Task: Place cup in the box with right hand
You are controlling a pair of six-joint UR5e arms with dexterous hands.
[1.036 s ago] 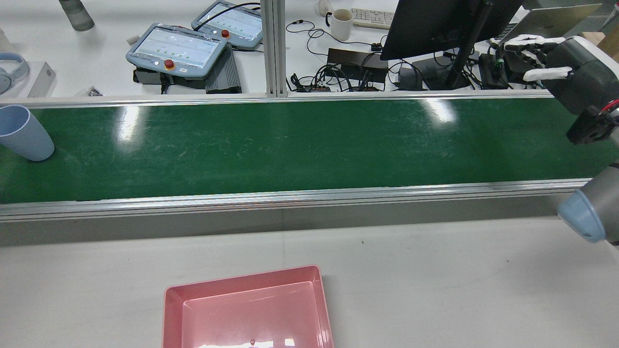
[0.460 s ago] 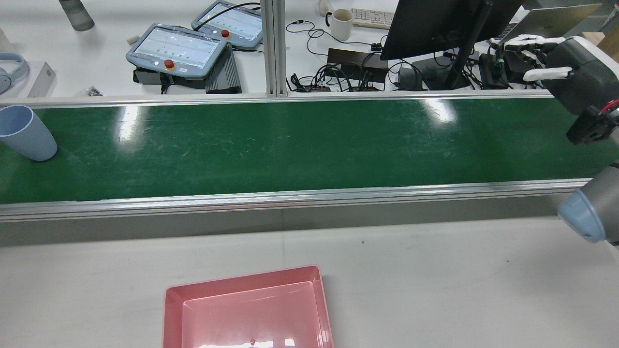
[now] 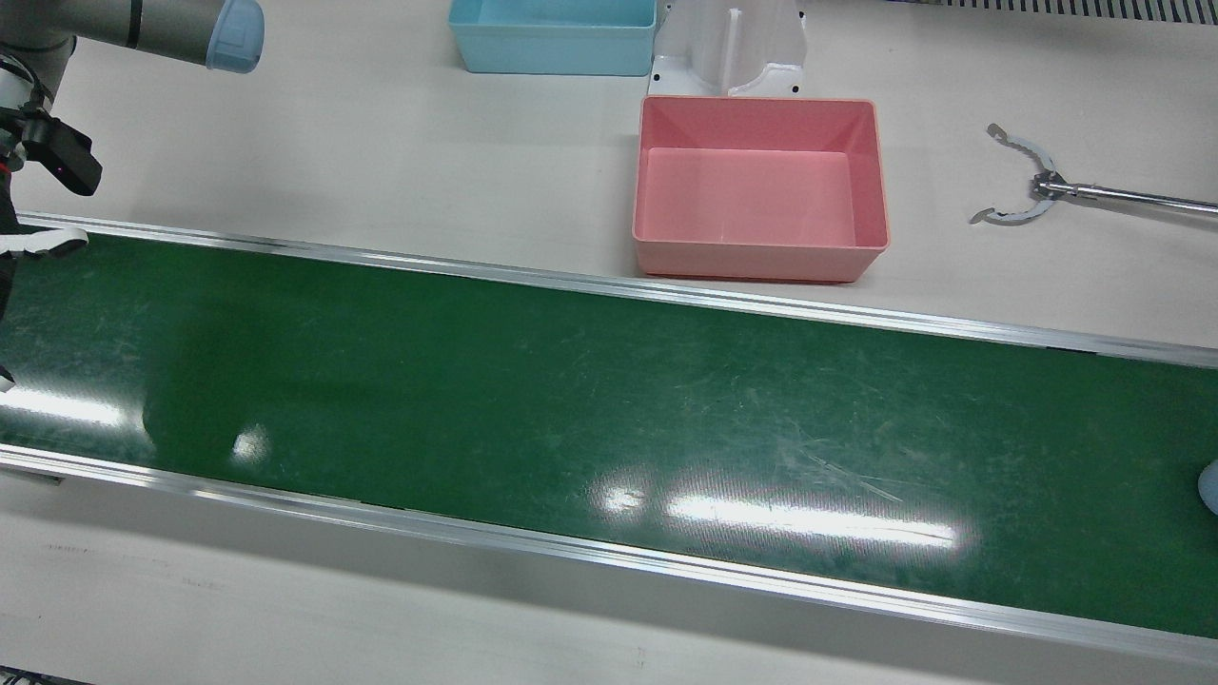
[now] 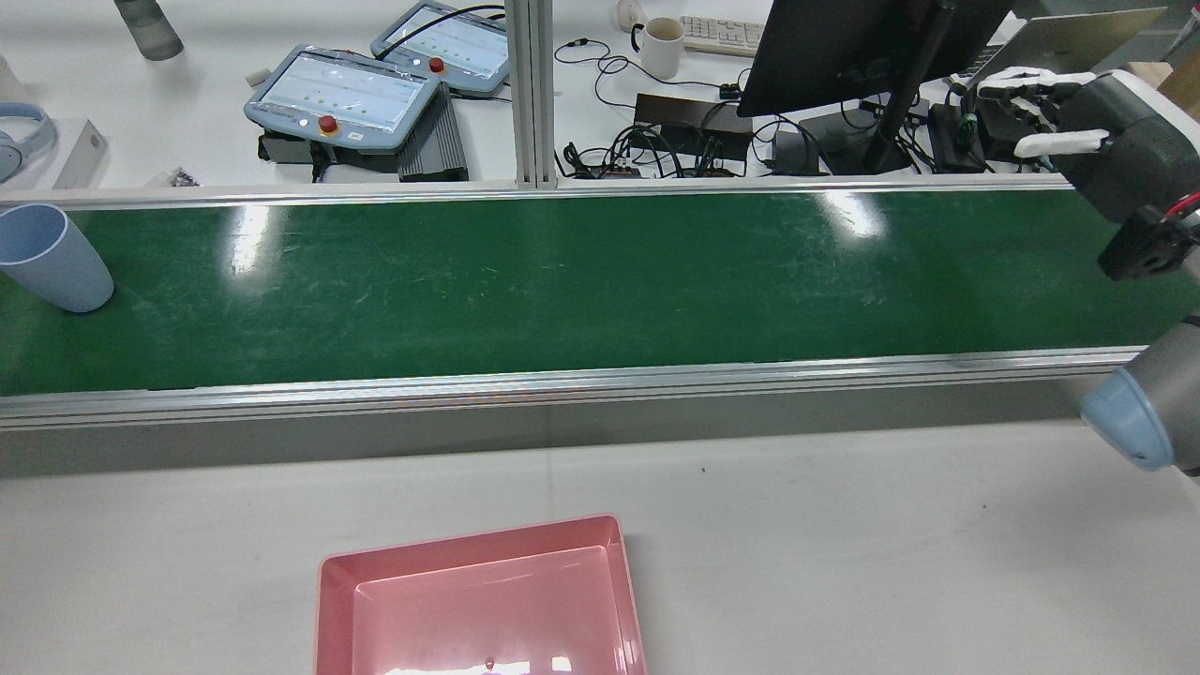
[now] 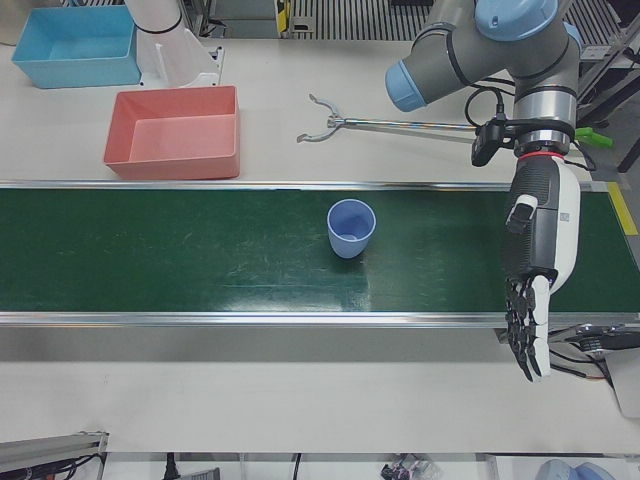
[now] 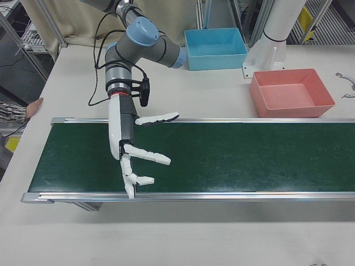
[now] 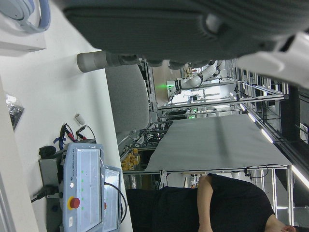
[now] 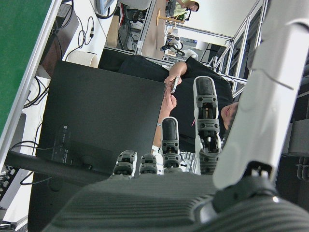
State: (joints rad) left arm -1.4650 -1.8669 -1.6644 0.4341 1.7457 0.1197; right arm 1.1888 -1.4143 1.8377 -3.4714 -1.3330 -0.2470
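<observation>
A light blue cup (image 4: 56, 258) stands upright on the green belt (image 4: 581, 272), at the far left in the rear view. It also shows mid-belt in the left-front view as the cup (image 5: 351, 227). The empty pink box (image 3: 761, 259) sits on the white table beside the belt, and the box (image 6: 294, 111) shows again at the right. My right hand (image 6: 128, 152) hangs open over the belt's other end, fingers spread, far from the cup. In the rear view the right hand (image 4: 1078, 117) is at the top right. My left hand (image 5: 535, 280) is open, with its fingers pointing nearly level past the belt's edge.
A blue bin (image 3: 552, 38) and a white pedestal (image 3: 728, 48) stand behind the pink box. A metal grabber tool (image 3: 1037, 185) lies on the table. Past the belt are teach pendants (image 4: 342, 94), a monitor (image 4: 844, 47) and a mug (image 4: 661, 47). A person's hand (image 6: 33, 108) rests at the table edge.
The cup has shifted slightly to the right along the belt in the rear view. The right hand has not moved.
</observation>
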